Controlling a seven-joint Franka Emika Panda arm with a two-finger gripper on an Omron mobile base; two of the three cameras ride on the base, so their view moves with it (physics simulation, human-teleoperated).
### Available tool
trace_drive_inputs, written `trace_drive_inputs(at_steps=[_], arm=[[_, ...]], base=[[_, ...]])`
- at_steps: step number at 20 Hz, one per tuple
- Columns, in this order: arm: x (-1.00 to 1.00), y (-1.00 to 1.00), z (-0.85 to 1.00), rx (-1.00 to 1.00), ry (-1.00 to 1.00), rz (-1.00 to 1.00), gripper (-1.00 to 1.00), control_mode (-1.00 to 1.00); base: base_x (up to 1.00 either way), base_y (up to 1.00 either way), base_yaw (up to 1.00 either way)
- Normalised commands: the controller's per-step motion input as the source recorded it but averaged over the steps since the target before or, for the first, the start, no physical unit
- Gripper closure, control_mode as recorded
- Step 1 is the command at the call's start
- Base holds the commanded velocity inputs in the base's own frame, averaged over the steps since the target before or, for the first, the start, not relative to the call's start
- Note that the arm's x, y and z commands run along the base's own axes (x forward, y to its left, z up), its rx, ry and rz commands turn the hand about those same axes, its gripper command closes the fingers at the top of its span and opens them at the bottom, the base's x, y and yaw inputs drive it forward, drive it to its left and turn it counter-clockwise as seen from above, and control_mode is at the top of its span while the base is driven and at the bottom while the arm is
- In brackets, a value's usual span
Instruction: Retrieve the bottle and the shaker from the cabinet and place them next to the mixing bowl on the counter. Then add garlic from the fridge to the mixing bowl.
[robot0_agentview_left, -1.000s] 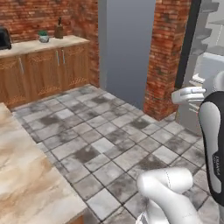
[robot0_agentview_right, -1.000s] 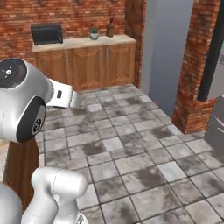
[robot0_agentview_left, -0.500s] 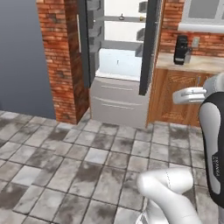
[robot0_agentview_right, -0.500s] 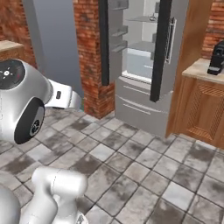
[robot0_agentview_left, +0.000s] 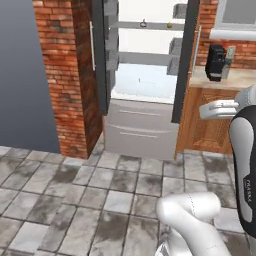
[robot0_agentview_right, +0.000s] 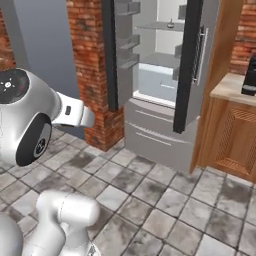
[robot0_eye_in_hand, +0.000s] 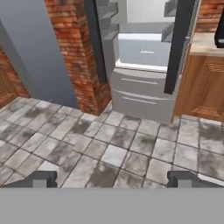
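Since a second ago the base has swung round, so the views that looked over floor tiles and a far counter now face the fridge (robot0_agentview_left: 142, 80), its dark grey doors hanging wide, presumably left open for the garlic step. On an upper glass shelf sits a small pale lump that may be the garlic (robot0_agentview_left: 143, 23); it is too tiny to confirm. The gripper (robot0_eye_in_hand: 113, 179) hangs well short of the fridge over the tiled floor (robot0_agentview_left: 100, 195), fingers spread wide and carrying nothing.

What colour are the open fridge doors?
Dark grey, on the tall fridge with pale grey drawers; clearest in the right base view.
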Motion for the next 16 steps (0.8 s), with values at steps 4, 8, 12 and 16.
trace_drive_inputs(at_steps=[4,8,12,16], arm=[[0.0,0.0,0.0,0.0,0.0,0.0,-1.0,1.0],[0.0,0.0,0.0,0.0,0.0,0.0,-1.0,1.0],[0.0,0.0,0.0,0.0,0.0,0.0,-1.0,1.0],[0.0,0.0,0.0,0.0,0.0,0.0,-1.0,1.0]], base=[[1.0,0.81,-0.24],[1.0,0.57,-0.42],[1.0,0.35,-0.51],[1.0,0.41,-0.54]])
